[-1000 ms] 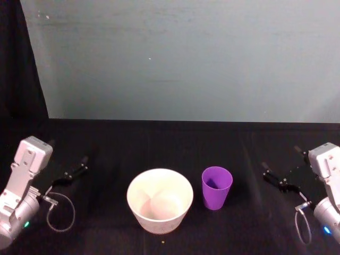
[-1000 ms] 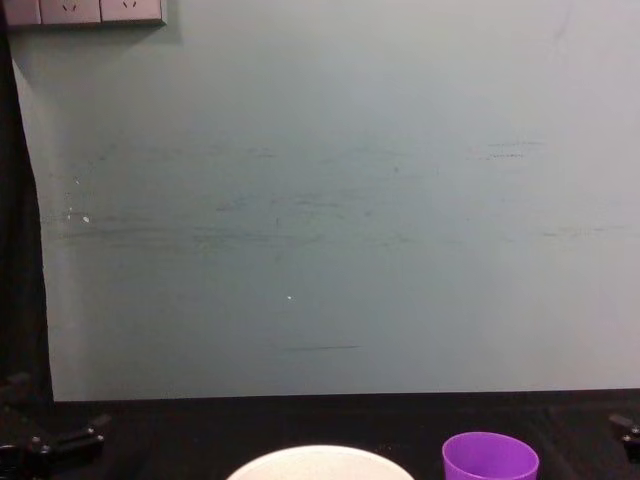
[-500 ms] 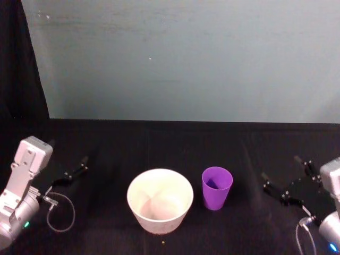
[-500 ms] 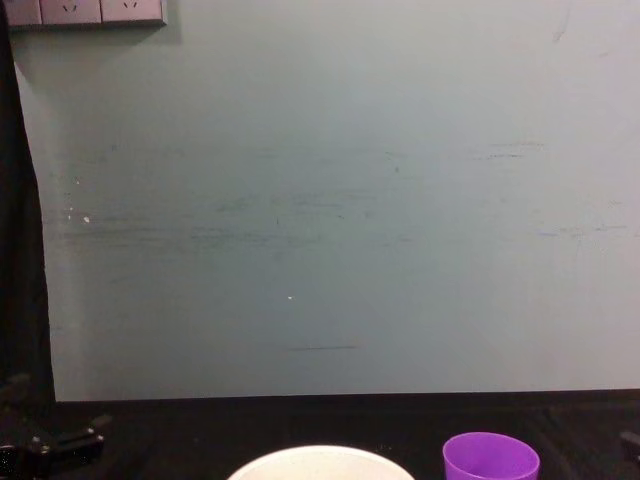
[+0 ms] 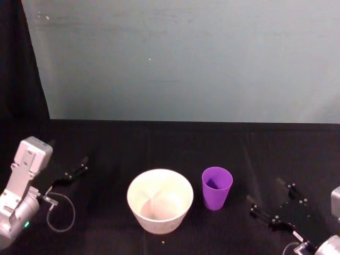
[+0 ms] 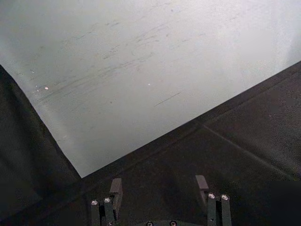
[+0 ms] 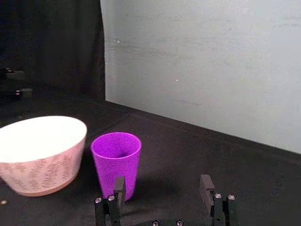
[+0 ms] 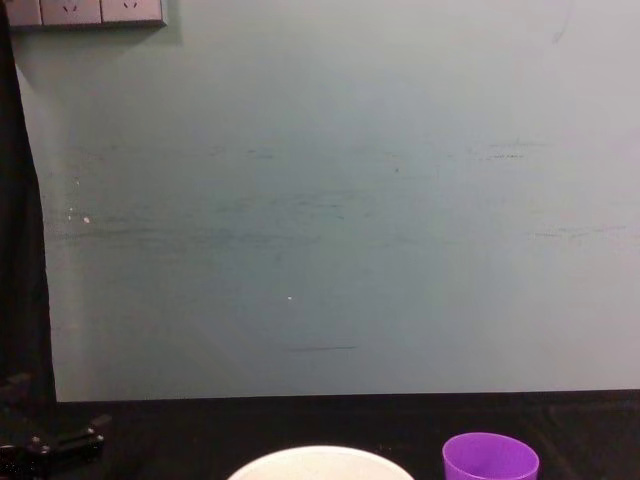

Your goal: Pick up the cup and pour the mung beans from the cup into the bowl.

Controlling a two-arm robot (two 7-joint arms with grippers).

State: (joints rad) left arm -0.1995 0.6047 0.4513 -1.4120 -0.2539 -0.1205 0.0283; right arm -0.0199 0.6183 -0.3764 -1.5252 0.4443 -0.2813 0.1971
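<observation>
The purple cup (image 5: 217, 187) stands upright on the black table, just right of the white bowl (image 5: 160, 201). The cup's inside looks dark and I cannot make out the mung beans. My right gripper (image 5: 265, 195) is open, low over the table to the right of the cup and apart from it. In the right wrist view the cup (image 7: 116, 160) stands beyond the one finger (image 7: 119, 186), and the bowl (image 7: 40, 155) sits beside it. My left gripper (image 5: 74, 171) rests open at the table's left, far from both. The chest view catches the cup's rim (image 8: 490, 457) and the bowl's rim (image 8: 320, 459).
A pale teal wall (image 5: 186, 58) backs the table. A dark curtain (image 5: 16, 64) hangs at the far left. One small speck (image 5: 163, 242) lies on the cloth in front of the bowl. A cable loop (image 5: 61, 212) hangs by the left arm.
My right gripper has dropped lower and swung toward the front of the table, turning its fingers toward the cup. The left arm, cup and bowl have not moved.
</observation>
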